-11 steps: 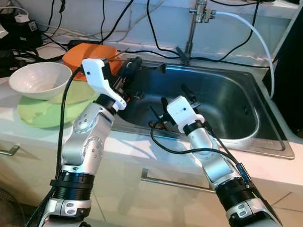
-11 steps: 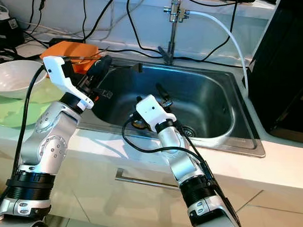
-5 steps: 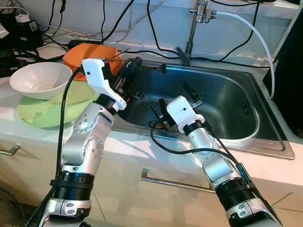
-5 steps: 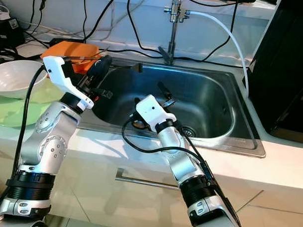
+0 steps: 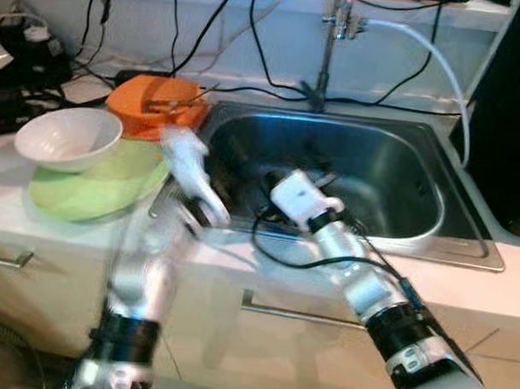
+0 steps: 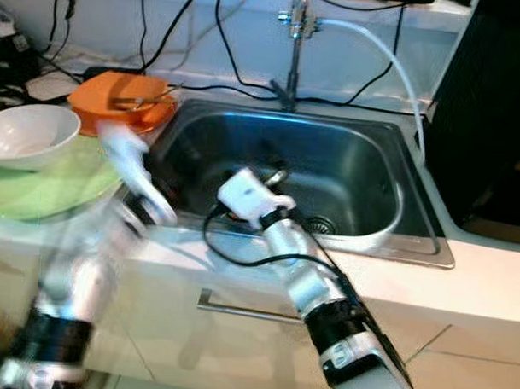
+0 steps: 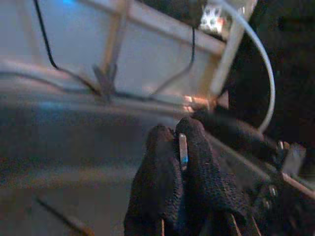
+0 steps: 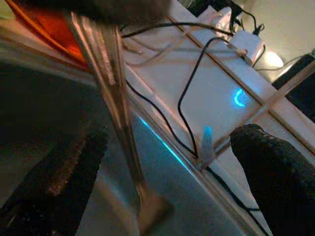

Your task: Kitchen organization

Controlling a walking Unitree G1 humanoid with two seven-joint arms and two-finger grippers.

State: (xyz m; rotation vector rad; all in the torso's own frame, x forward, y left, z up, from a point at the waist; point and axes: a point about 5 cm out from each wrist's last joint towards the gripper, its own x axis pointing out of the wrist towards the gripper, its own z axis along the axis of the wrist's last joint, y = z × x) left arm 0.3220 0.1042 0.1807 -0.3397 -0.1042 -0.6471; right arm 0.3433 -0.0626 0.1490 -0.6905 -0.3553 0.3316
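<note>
Sink (image 5: 451, 231) flanked by orange dish (image 5: 156, 105), white bowl (image 5: 67, 137), green plate (image 5: 98, 185).

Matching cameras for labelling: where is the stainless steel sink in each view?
Left eye view: stainless steel sink centre-right, set in the counter.
Right eye view: centre.
Left wrist view: grey wall under the chrome tap.
Right wrist view: dark basin, bright rim.
Shared landmark: the tap at its back rim.
</note>
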